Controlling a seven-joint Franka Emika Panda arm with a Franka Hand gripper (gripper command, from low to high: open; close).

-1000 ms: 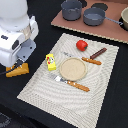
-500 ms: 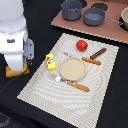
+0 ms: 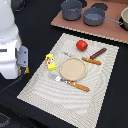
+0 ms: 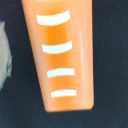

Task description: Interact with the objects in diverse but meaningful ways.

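An orange-yellow bread loaf (image 4: 62, 55) with white score marks fills the wrist view, lying on the dark tabletop directly under the camera. A fingertip shows at the left edge there. In the exterior view my gripper (image 3: 15, 72) hangs at the left, off the mat, and the white arm covers nearly all of the loaf. On the striped placemat (image 3: 102, 102) rest a red tomato (image 3: 81, 45), a dark brown sausage (image 3: 98, 53) and a yellow block with red marks (image 3: 50, 61).
A round tan plate (image 3: 73, 68) sits mid-mat between two orange-handled pieces of cutlery (image 3: 91, 61) (image 3: 75, 85). Two grey pots (image 3: 71, 9) (image 3: 94, 16) stand on a brown board (image 3: 115, 29) at the back.
The arm has come down over the loaf. The loaf showed beside the hand a second ago and is now almost wholly covered in the exterior view.
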